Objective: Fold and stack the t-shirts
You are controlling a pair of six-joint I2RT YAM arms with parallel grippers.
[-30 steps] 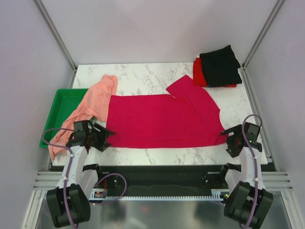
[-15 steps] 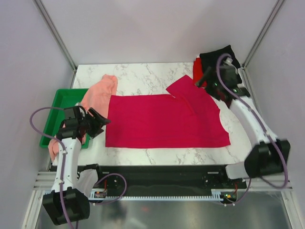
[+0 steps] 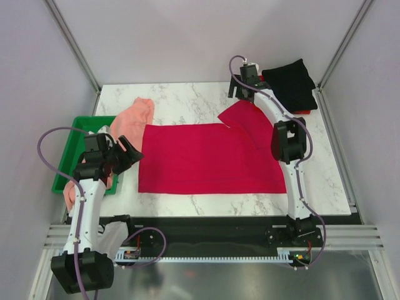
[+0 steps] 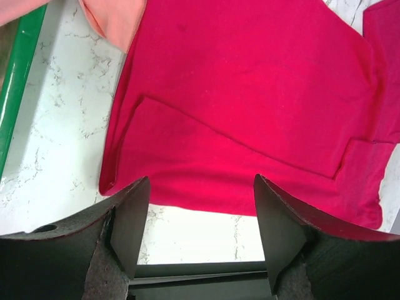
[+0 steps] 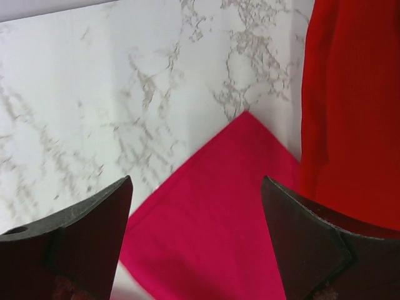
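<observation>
A white marble-patterned table (image 3: 187,103) is filling the middle of the top view, and its grey veining is showing across the upper left of the right wrist view (image 5: 94,81). A green plastic tray (image 3: 75,140) is sitting at the table's left edge, its rim running down the upper left corner of the left wrist view (image 4: 19,81). Pale lilac walls (image 3: 187,37) are closing in the back and sides. Two aluminium posts are slanting down to the table's far corners, one at upper left (image 3: 70,44), one at upper right (image 3: 344,44). A black rail (image 3: 206,228) is running along the near edge, with a shiny metal floor (image 3: 219,281) lying along the bottom.
</observation>
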